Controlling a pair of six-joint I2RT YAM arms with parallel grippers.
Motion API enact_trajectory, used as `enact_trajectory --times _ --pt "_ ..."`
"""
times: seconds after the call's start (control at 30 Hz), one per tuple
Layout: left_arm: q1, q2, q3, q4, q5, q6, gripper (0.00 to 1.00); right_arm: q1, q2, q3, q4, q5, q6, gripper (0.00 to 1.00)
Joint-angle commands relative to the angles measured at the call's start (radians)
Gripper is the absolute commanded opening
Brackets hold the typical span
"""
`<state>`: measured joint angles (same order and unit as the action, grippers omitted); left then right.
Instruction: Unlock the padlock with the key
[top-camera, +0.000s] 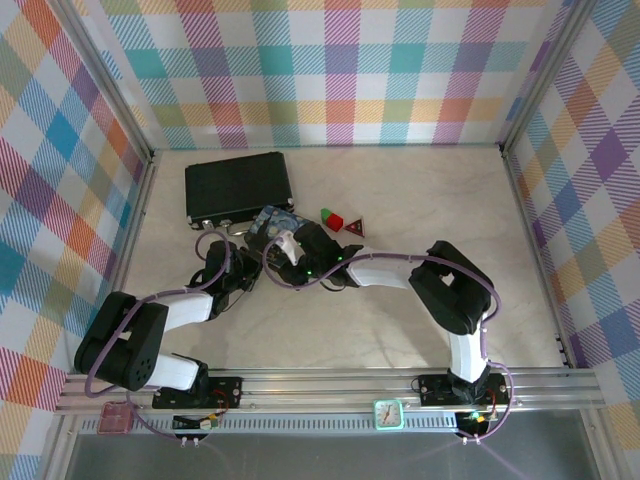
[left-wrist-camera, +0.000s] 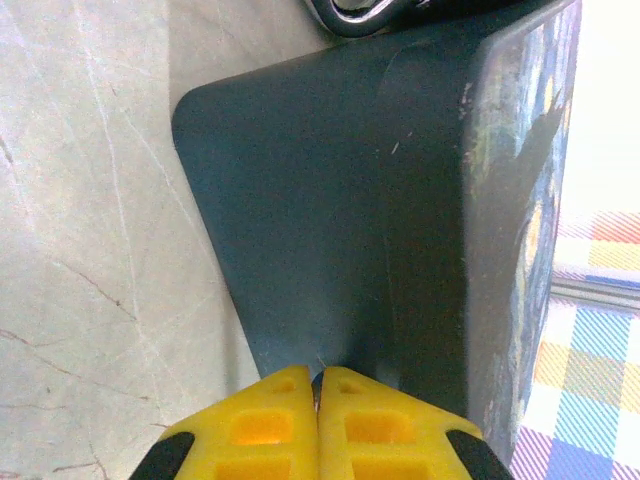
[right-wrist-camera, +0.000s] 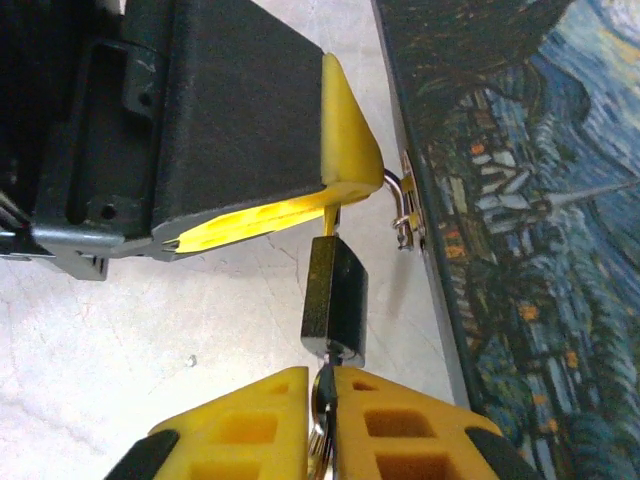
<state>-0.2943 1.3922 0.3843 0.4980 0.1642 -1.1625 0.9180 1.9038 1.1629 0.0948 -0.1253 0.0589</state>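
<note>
Two axes to compare before any turning: that of padlock and that of key. From right wrist, padlock directly ahead of right jaws, just beyond their tips, with keyhole end facing them and shackle end pointing away toward hasp. Long axis of padlock running straight away from right jaws, leaning only a little to one side. Hooked, as it seems, by shackle through hasp on side wall of box, so close beside that wall and low over surface; resting on it or hanging free, cannot tell. Key on same line as padlock, tip pointing into keyhole and, by appearance, seated there. Rest of key between right jaws, with silver ring behind. Right jaws nearly together, one on each flat side of key, seemingly pinching it. Left jaws pressed together, reaching in from opposite side, tips at shackle end of padlock; gripping shackle or only leaning there, cannot tell. From left wrist, same shut tips against dark side of box. Right jaws nearer to keyhole, left jaws nearer to shackle. Probably next: twist around this shared line, without side push, since padlock likely free to swing on hasp.
</note>
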Motion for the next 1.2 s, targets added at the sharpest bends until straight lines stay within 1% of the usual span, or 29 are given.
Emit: enact_trajectory --times 0.0,0.03,0.07,0.17,0.23,0.33,0.37,0.43,0.5,0.53,0.73,0.87,0.97,1.17 --pt "-0.008 -0.014 0.018 -0.027 -0.036 0.036 0.02 -0.004 -0.128 -0.038 0.0 0.044 0.091 0.36" --pt "-0.008 -0.022 0.018 -0.036 -0.042 0.04 0.02 -0.005 -0.152 -0.047 -0.017 0.071 0.129 0.42" --pt "-0.008 -0.031 0.016 -0.043 -0.048 0.044 0.02 -0.008 -0.171 -0.047 -0.041 0.093 0.164 0.46" --pt "-0.011 -0.052 0.022 -0.068 -0.059 0.065 0.01 -0.01 -0.191 -0.029 -0.077 0.181 0.246 0.54" --pt "-0.012 -0.066 0.027 -0.089 -0.07 0.078 0.01 -0.011 -0.165 0.008 -0.093 0.269 0.278 0.56" --pt "-0.016 -0.093 0.025 -0.107 -0.086 0.086 0.0 -0.017 -0.062 0.142 -0.231 0.431 0.32 0.57" --pt "-0.018 -0.101 0.024 -0.111 -0.089 0.089 0.0 -0.022 -0.031 0.184 -0.265 0.457 0.339 0.58" --pt "-0.019 -0.118 0.021 -0.127 -0.101 0.096 0.0 -0.03 0.016 0.221 -0.272 0.471 0.382 0.61" --pt "-0.02 -0.13 0.016 -0.134 -0.111 0.102 0.0 -0.031 0.042 0.228 -0.242 0.484 0.41 0.68" --pt "-0.022 -0.138 0.012 -0.136 -0.116 0.101 0.0 -0.031 0.058 0.233 -0.227 0.485 0.419 0.7" --pt "-0.023 -0.158 0.015 -0.156 -0.134 0.111 0.0 -0.031 0.146 0.303 -0.333 0.529 0.501 0.71" --pt "-0.023 -0.174 0.007 -0.166 -0.166 0.11 0.0 -0.031 0.152 0.271 -0.344 0.518 0.535 0.71" --pt "-0.023 -0.185 0.004 -0.189 -0.198 0.112 0.0 -0.031 0.137 0.239 -0.366 0.543 0.548 0.71" --pt "-0.022 -0.229 -0.013 -0.22 -0.305 0.115 0.0 -0.031 0.085 0.158 -0.361 0.57 0.548 0.71"
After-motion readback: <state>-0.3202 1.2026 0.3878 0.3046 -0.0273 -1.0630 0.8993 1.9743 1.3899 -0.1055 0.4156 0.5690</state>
